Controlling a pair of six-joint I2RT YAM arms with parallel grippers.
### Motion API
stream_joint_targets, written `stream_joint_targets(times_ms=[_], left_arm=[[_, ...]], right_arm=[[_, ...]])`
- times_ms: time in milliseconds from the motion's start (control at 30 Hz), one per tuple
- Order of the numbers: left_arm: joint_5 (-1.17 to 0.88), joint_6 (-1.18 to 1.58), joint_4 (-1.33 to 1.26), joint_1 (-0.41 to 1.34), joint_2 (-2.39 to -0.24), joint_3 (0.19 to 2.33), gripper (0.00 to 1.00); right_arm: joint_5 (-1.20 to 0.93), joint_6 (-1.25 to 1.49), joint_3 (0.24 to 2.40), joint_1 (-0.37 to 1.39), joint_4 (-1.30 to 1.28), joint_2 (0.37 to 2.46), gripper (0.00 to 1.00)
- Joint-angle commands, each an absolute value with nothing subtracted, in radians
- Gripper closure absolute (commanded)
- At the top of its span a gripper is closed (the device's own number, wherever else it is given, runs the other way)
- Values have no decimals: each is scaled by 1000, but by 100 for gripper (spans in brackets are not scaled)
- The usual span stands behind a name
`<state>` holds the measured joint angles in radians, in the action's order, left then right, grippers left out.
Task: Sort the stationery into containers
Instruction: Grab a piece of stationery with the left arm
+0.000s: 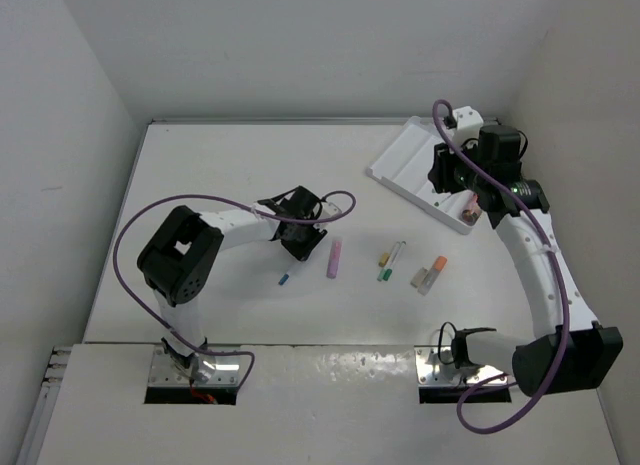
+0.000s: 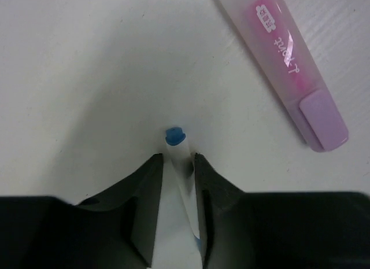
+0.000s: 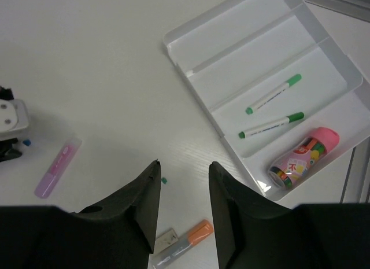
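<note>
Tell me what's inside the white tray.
Inside the tray: two green-capped markers and a pink-capped clear tube toward one side; the other compartments shown look bare. Its far corner is out of the right wrist view, and the right arm covers part from above.

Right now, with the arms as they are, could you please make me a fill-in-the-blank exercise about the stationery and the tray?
1. The white pen between the left jaws has a ___ tip.
2. In the tray, ___ green-capped markers share one compartment.
3. The clear tube in the compartment beside them has a ___ cap.
4. The orange-tipped marker lies on the ___, outside the tray.

Missing words: blue; two; pink; table.
</note>
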<state>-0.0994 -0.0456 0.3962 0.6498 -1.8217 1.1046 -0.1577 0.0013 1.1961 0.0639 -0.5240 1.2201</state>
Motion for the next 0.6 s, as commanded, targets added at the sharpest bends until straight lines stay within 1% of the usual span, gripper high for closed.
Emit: stream_joint_targets(times_ms=[0, 100, 133, 167, 200, 300, 400, 500, 567], left_arm=[[-97, -34, 413, 669, -1873, 1132, 66], [-109, -35, 428, 670, -1901, 1140, 83], [-109, -44, 431, 670, -1899, 1138, 93], [-110, -49, 434, 669, -1895, 1132, 98], [-109, -64, 436, 670, -1873, 1128, 100], [-89, -109, 405, 669, -1792, 1080, 100], [-45, -221, 350, 672, -1620, 1011, 100], [-14, -385, 285, 692, -1375, 932, 100], [-41, -539, 282, 728, -1292, 902, 100]], right_arm=[[-134, -61, 1181, 97, -486, 1154, 62], [-133, -52, 1166, 117, -502, 1138, 62], [-132, -40, 1166, 120, -505, 1137, 62], [-133, -34, 1166, 129, -514, 1134, 62], [-138, -22, 1166, 135, -517, 1132, 62], [-146, -12, 1172, 150, -529, 1134, 63], [-152, -8, 1213, 156, -551, 1157, 64], [-199, 32, 1300, 153, -606, 1207, 64], [-265, 41, 1337, 150, -632, 1233, 63]])
